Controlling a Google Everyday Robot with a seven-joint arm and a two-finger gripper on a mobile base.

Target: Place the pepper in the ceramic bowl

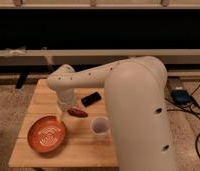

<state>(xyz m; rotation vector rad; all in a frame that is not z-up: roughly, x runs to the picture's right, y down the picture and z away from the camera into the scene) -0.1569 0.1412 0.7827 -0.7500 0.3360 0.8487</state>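
The small dark red pepper (78, 113) lies at the middle of the wooden table (40, 95), just right of my gripper (64, 114). The gripper hangs down from the white arm, right beside the pepper and above the upper right rim of the bowl. I cannot tell whether it touches the pepper. The wide orange-red ceramic bowl (46, 134) with pale swirl lines sits at the table's front left, with nothing in it.
A small white cup (99, 125) stands right of the bowl, below the pepper. A black rectangular object (91, 98) lies behind the pepper. The big white arm body (138, 115) covers the table's right side. Cables and a blue device (181, 95) lie on the floor at right.
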